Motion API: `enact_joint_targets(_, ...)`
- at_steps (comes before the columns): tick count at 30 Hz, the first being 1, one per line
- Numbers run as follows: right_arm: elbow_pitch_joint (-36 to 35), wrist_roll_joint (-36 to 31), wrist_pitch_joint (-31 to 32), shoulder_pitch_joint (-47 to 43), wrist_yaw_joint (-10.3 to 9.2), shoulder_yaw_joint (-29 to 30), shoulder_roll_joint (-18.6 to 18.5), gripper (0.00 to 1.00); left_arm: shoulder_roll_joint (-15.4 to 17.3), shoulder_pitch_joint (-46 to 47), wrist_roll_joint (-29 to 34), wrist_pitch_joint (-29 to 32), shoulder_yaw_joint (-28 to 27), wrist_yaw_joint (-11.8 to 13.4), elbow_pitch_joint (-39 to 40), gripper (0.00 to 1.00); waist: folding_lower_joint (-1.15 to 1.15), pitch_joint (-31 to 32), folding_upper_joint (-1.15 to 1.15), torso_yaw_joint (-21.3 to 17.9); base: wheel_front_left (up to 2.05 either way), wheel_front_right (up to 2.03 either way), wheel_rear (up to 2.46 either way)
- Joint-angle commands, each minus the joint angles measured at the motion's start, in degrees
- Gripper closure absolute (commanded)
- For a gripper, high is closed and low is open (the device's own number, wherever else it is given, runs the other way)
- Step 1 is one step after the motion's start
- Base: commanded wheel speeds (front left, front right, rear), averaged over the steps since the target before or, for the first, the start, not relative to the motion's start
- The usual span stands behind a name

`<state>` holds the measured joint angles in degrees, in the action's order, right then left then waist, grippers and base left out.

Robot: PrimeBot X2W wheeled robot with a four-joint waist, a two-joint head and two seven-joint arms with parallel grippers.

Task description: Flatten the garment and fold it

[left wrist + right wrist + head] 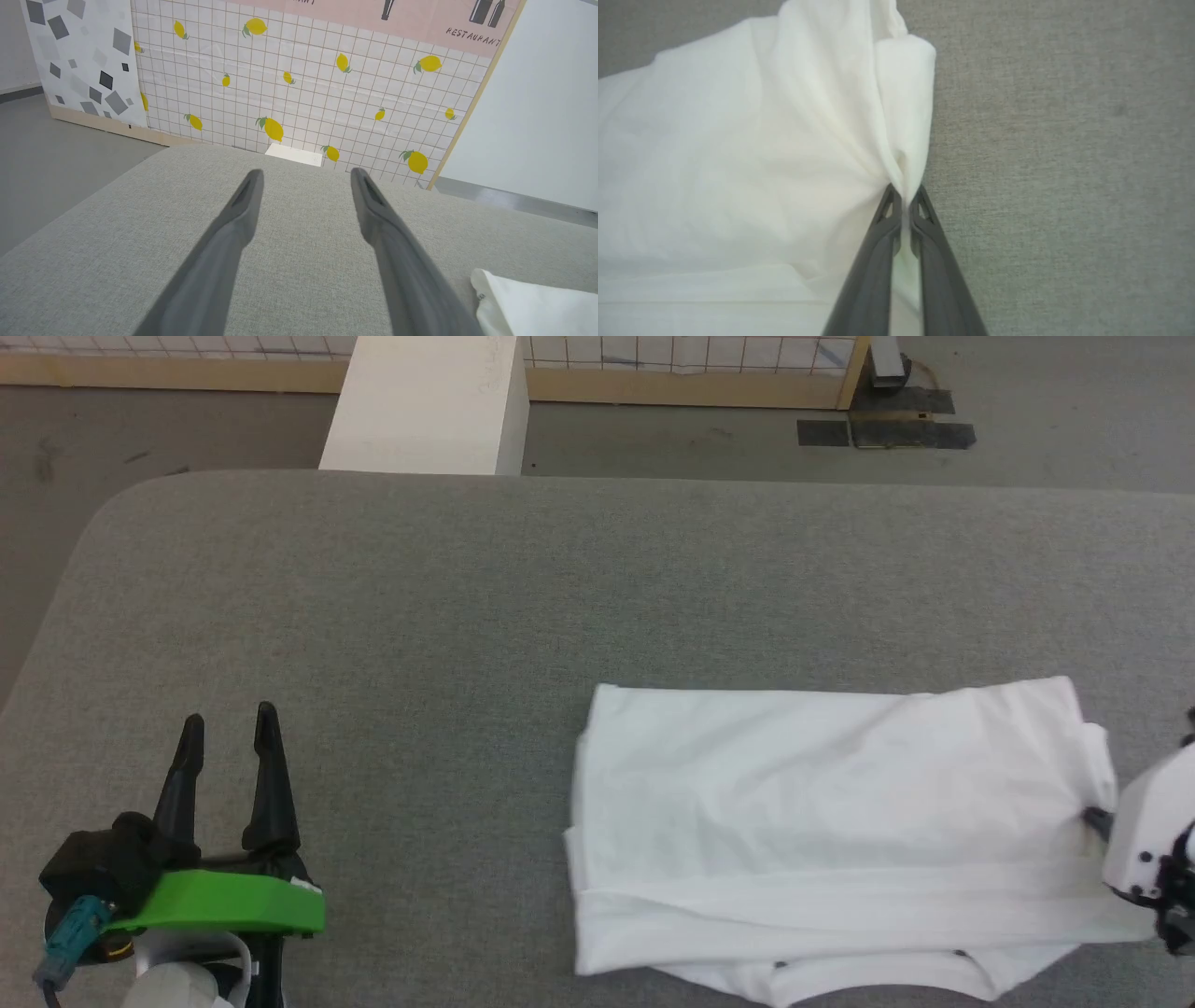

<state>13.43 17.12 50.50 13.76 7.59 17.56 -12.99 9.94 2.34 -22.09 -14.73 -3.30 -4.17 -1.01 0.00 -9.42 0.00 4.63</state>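
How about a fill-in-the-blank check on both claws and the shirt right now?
1. The right claw is ____ on an edge of the garment.
2. The left claw is ____, holding nothing.
3. On the grey table, the garment lies to the left claw's ____.
Missing words: shut; open; right.

Shirt [822,821] lay on the table's [467,616] front right, right gripper [903,193] at its right edge. Left gripper [230,714] sat front left, well apart. Box [425,401] stood behind the table.
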Motion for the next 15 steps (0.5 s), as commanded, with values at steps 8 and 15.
enact_joint_targets(8,-6.33,-3.42,4.29,-1.08,-0.1,-1.32,-1.62,1.0,-1.15,-0.91,1.74,-0.27,-0.7,-0.9,-1.14,0.0,0.0,1.41,0.0,-1.02,0.0,0.0,0.0)
enact_joint_targets(15,-22.26,5.49,11.95,-5.22,-0.1,-8.56,-3.19,1.0,-1.77,-1.51,2.25,-0.27,-1.12,-1.17,-1.77,0.0,0.0,3.77,0.0,-0.95,0.0,0.0,0.0)
